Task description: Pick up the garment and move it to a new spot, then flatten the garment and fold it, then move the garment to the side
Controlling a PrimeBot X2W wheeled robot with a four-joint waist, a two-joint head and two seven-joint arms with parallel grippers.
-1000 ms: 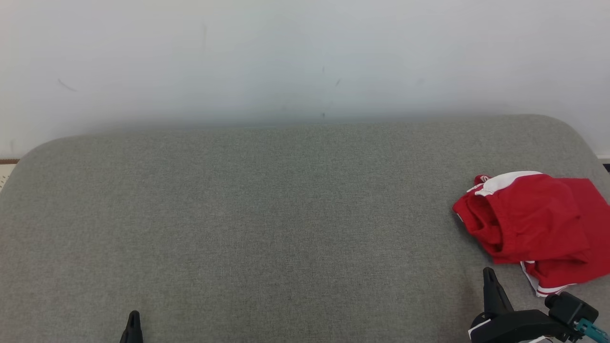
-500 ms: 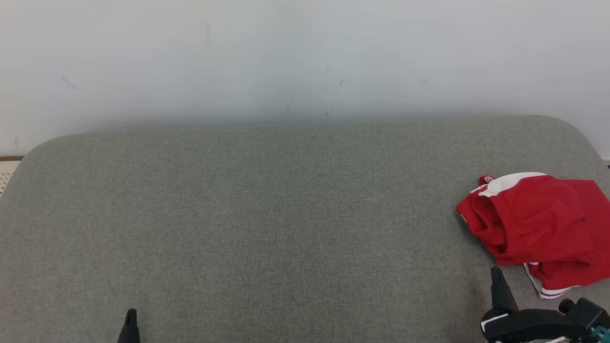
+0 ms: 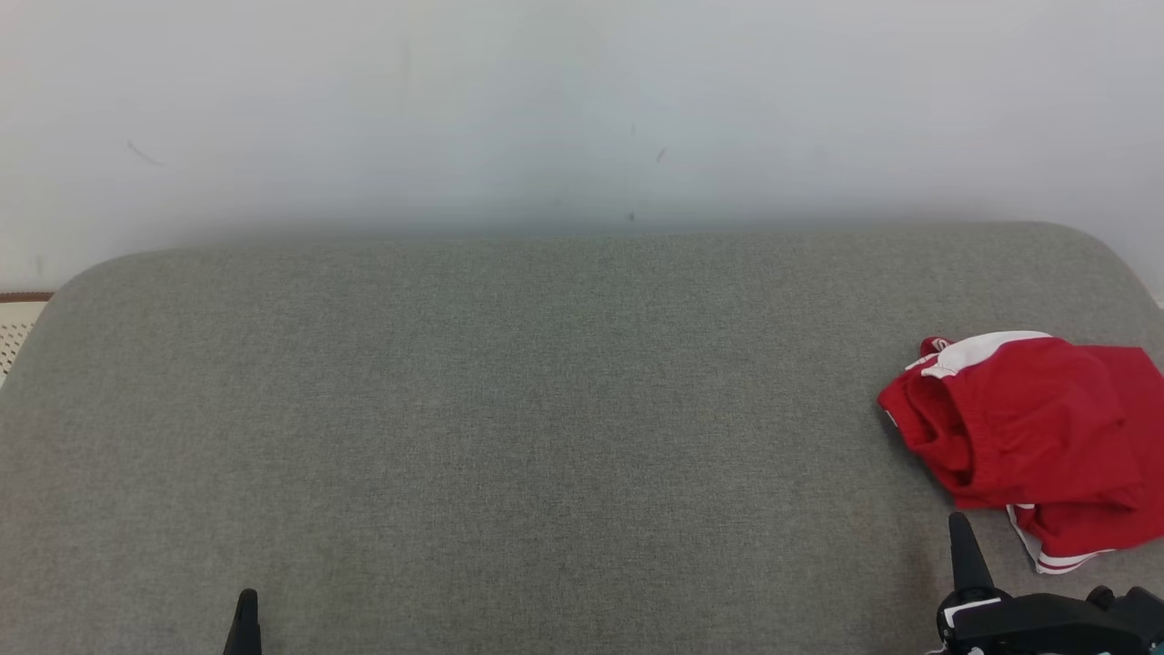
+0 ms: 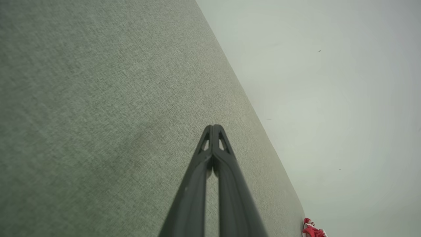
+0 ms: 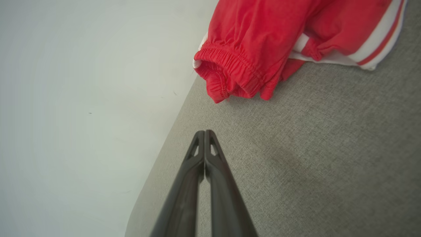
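Note:
The garment is a red piece with white trim, folded into a loose bundle at the right edge of the grey cushion. Its elastic hem and white stripes fill the top of the right wrist view; a small red corner of it sits low in the left wrist view. My right gripper is shut and empty, its tip just short of the garment's near edge; in its own wrist view the fingers meet. My left gripper is shut at the lower left, fingers pressed together, far from the garment.
The grey fabric cushion has rounded far corners and ends against a plain white wall. A strip of pale floor lies beyond the cushion's left end. The garment reaches the picture's right border.
The whole picture has shifted a little, so the camera has turned. My right gripper has barely moved. The garment lies as it did.

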